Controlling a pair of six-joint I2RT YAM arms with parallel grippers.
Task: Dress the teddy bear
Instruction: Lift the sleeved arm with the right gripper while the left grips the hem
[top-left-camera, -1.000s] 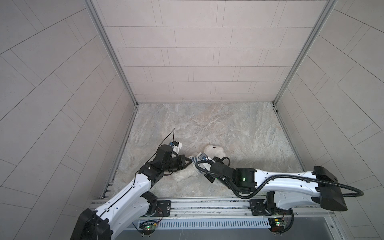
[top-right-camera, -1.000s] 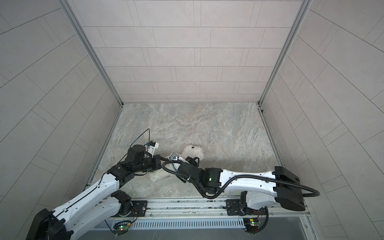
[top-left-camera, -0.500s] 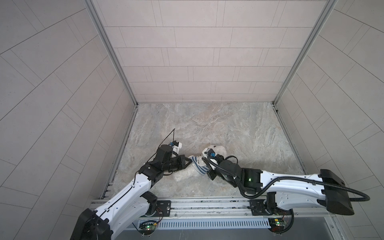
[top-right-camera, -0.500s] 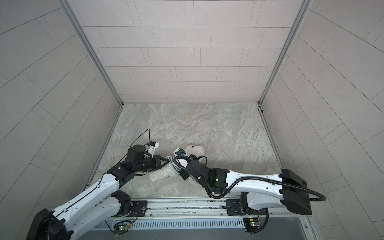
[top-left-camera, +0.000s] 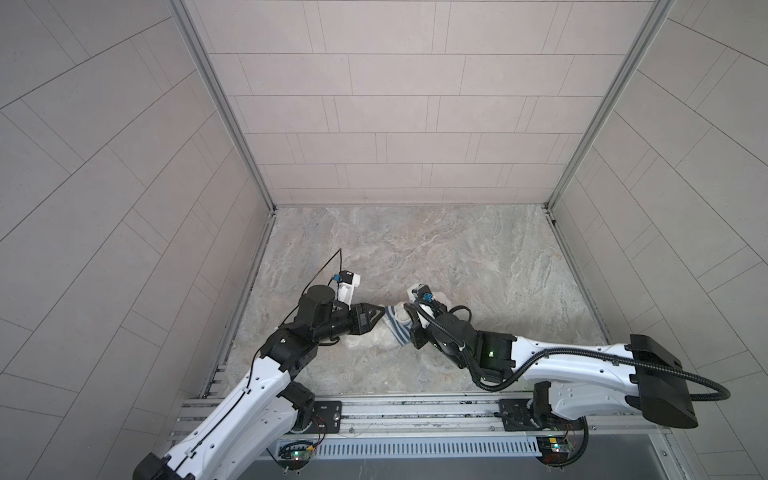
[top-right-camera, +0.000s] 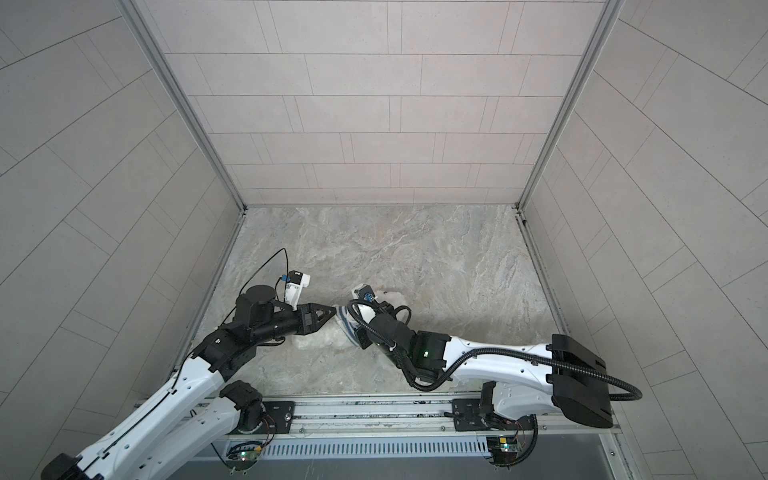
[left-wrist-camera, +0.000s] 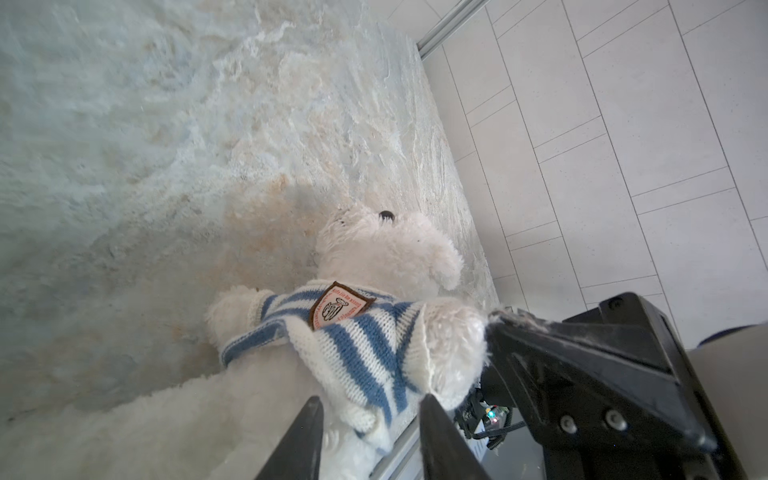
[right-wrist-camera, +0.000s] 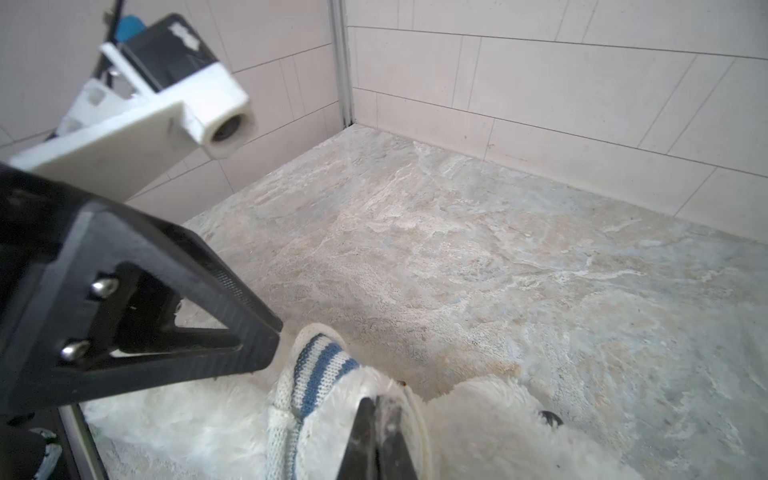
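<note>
1. Teddy bear lay on its back on the stone-patterned tabletop, near the front edge and somewhat left of the middle. In both top views we saw the teddy bear stretched between the tips of the two arms.
2. We saw a blue-and-white striped shirt pulled over its chest, with the badge turned toward the left wrist camera. One paw stuck out of a sleeve and rested on the tabletop. Below the hem the belly fur was uncovered.
3. The left gripper had its fingers spread, with a clear gap between them. The tips stood just at the lower edge of the shirt, and cloth and fur showed in the gap. We could not tell whether either finger touched the fabric.
4. The right gripper had its fingers pressed together, pinching the fur of the bear's other paw at its outer end, away from that sleeve's ribbed cuff.
5. In the right wrist view the left gripper's tip sat just beside the striped sleeve, apart from the right one.
6. The bear's head pointed toward the right arm's side. In the top views that arm's wrist hid most of it.
</note>
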